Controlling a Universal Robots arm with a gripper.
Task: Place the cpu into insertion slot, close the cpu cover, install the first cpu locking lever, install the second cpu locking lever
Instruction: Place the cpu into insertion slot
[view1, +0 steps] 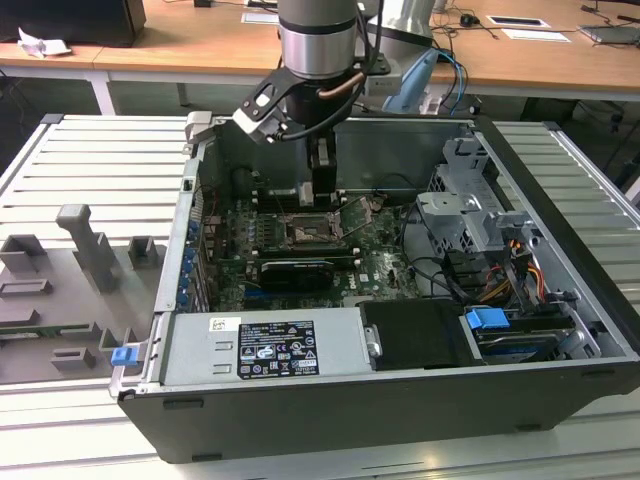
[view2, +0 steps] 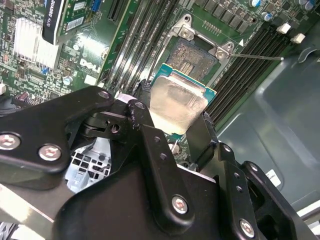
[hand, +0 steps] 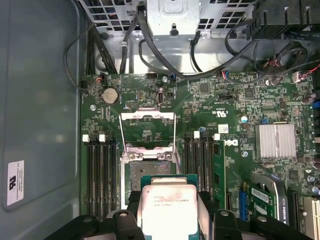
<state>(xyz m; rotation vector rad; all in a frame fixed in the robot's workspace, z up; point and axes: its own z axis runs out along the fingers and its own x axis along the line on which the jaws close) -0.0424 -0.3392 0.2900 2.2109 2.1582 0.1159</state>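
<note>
Your ribbed grey desk carries the open computer case, and the insertion slot sits on the green motherboard on the case floor, so take every place here from that slot. In the exterior view the arm reaches down into the case, and your end effector hangs directly above the slot, clear of the board. The memory slots run along both flanks of the slot. The cpu cover is swung open, and it stands off the slot on its hinge side with its square window showing board behind it. The slot's dark centre is bare. A thin wire lever reaches out from one corner of the slot across the neighbouring memory slots. Your end effector is pinching the cpu, with one black finger pressed against each of two opposite edges. The pale metal face is turned up towards the wrist. In both wrist views the chip sits between the fingertips and overlaps the side of the slot away from the cover's hinge. It is held over the slot rather than seated in it.
</note>
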